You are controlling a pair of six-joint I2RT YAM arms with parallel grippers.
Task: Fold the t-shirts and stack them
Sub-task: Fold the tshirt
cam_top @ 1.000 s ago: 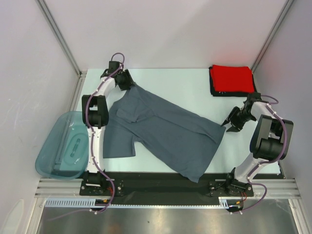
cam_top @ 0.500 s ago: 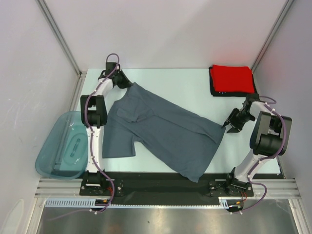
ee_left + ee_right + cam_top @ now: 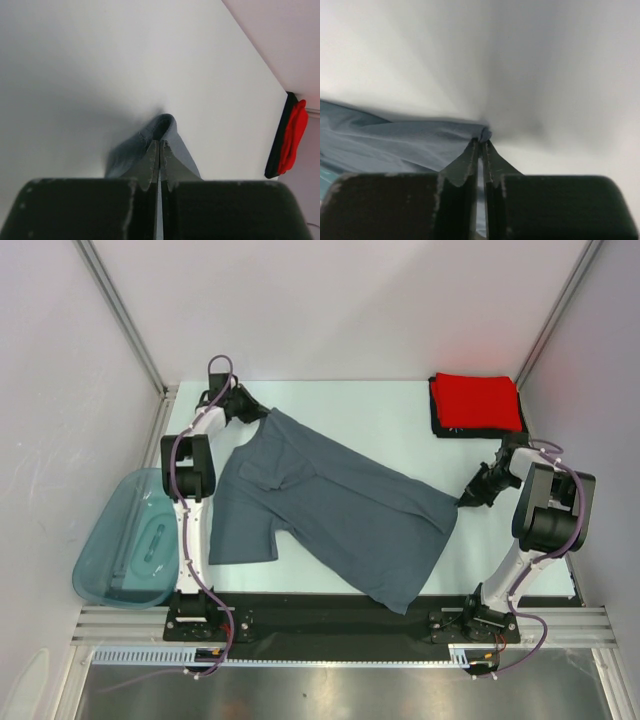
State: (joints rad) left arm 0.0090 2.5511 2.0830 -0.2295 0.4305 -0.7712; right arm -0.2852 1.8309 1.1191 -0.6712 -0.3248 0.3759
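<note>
The slate blue-grey t-shirt (image 3: 330, 505) lies spread flat and slanted across the table (image 3: 400, 430), with one end at the far left and the other reaching toward the near right. The left gripper (image 3: 160, 146) is clenched on a small pinched fold at the shirt's far-left corner. The right gripper (image 3: 482, 144) is clenched on the very tip of the right-hand corner, with only a little cloth between the jaws. The red t-shirt (image 3: 477, 400) rests folded on top of the black t-shirt (image 3: 437, 415) in the far right corner, well apart from the work. The teal tub (image 3: 130, 540) sits off the left side. The step in hand appears to be pulling the shirt straight and flat on the table. To do it well, pull at both ends together and evenly so that neither pinch takes all the load. Confirm that the right-hand grip holds before travelling, since its bite looks shallow. Draw the edge straight in one smooth pull with the cloth taut between the arms, and lay it down square before letting go.
</note>
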